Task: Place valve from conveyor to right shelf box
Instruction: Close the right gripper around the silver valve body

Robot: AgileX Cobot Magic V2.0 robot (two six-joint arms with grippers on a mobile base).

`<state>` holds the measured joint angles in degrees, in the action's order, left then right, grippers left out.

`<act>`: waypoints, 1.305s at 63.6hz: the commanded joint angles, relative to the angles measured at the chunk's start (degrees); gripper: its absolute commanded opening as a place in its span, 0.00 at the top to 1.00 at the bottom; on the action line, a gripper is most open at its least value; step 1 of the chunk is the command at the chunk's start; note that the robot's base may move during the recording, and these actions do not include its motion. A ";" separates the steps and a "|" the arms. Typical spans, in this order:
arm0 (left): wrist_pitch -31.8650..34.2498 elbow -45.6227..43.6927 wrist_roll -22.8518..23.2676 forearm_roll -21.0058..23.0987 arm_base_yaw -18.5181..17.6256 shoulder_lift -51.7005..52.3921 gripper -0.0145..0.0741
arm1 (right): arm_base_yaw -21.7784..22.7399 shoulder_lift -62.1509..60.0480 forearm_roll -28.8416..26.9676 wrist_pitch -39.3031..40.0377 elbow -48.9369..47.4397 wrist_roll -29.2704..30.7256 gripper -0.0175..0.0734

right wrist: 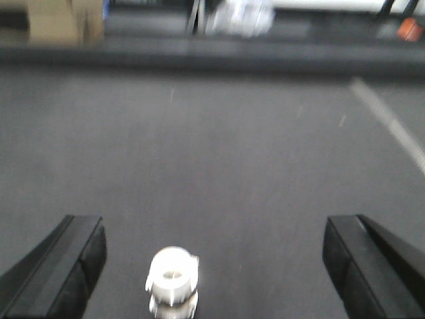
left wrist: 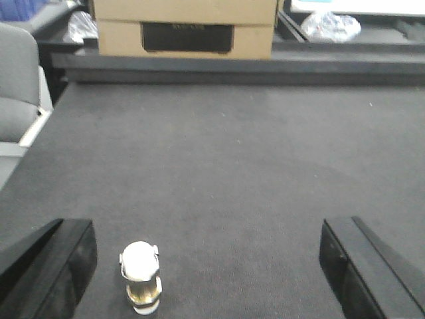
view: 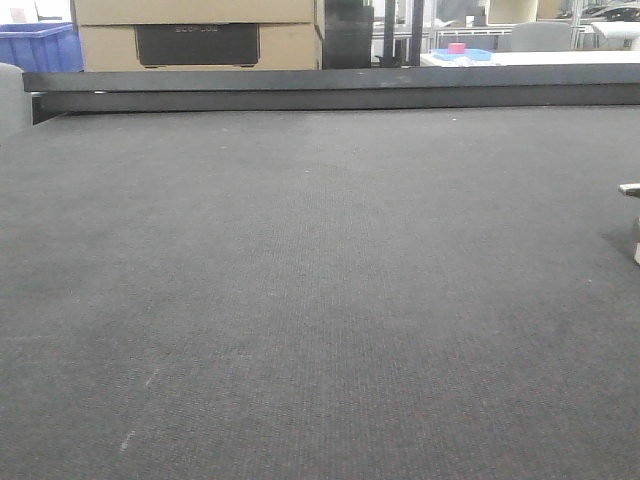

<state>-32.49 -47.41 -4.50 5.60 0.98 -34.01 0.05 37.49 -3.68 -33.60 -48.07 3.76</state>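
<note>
as the left claw gapes, the valve stands upright, cap up.

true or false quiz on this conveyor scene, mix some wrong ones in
1. The left gripper is shut on the valve. False: it is open, and the valve sits untouched on the conveyor.
2. The right gripper is open. True.
3. A cardboard box sits beyond the black rail. True.
4. The blue bin rests on the conveyor. False: it is behind the rail.
</note>
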 commanded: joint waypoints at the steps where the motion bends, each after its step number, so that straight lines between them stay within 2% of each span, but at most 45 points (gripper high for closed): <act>1: 0.24 -0.64 0.19 0.36 -0.98 -0.63 0.18 | -1.83 6.78 0.23 -5.67 -5.02 1.77 0.18; 10: 0.50 -0.64 0.19 0.36 -2.17 -0.63 0.18 | -5.23 18.91 0.23 -17.58 -13.58 1.77 0.18; 17: 0.50 -0.64 0.19 0.36 -3.49 -0.63 0.18 | -5.83 27.31 0.23 -26.55 -19.44 1.77 0.18; 23: 0.50 -0.64 0.19 0.36 -3.75 -0.63 0.18 | -5.83 33.15 0.23 -31.81 -23.45 1.67 0.18; 32: 0.50 -0.64 0.19 0.36 -3.75 -0.63 0.18 | -5.83 40.47 0.58 -35.58 -27.24 0.07 0.18; 39: 0.50 -0.64 0.19 0.36 -3.75 -0.63 0.18 | -5.83 44.75 0.72 -35.73 -27.64 -0.40 0.18; 62: 0.39 -0.64 0.19 0.36 -3.74 -0.63 0.18 | -5.83 54.57 1.52 -28.74 -27.64 -0.40 0.18; 83: -1.14 -0.64 0.19 0.36 -3.74 -0.63 0.18 | -5.83 59.93 1.61 -27.87 -27.64 -0.40 0.18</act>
<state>-33.22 -47.60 -4.50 5.60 -2.38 -34.58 -5.77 96.54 -2.97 -61.90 -75.20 3.46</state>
